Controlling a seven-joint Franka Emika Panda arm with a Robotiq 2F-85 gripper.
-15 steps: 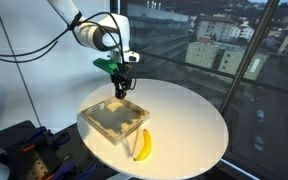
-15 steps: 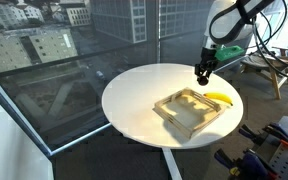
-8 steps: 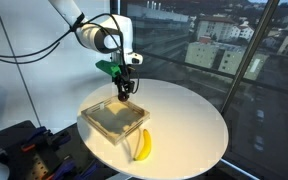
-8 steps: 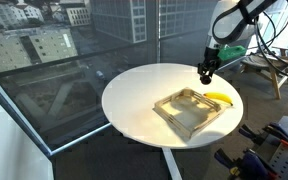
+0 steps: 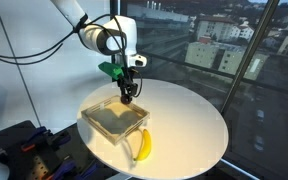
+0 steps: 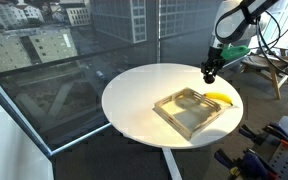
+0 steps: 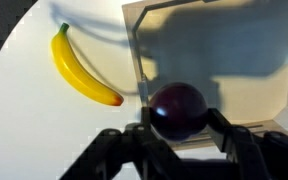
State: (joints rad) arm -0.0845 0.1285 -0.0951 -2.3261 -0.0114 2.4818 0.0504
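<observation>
My gripper (image 7: 177,128) is shut on a dark purple round fruit, a plum (image 7: 176,108). It hangs above the white round table (image 5: 184,125) near the far edge of a light wooden square tray (image 5: 112,118); in both exterior views it is above the tray's rim (image 6: 189,110). A yellow banana (image 5: 142,146) lies on the table beside the tray; it also shows in the wrist view (image 7: 82,66) and in an exterior view (image 6: 218,98). The tray (image 7: 214,70) looks empty. The gripper shows in both exterior views (image 5: 129,96) (image 6: 211,73).
Large windows with a city view stand close behind the table (image 6: 134,85). A wooden frame (image 6: 269,70) and cables stand past the table. Dark equipment (image 5: 24,145) sits low by the table's edge.
The gripper with the plum has shifted sideways a little along the tray's edge, away from the tray's middle. Banana and tray have not moved.
</observation>
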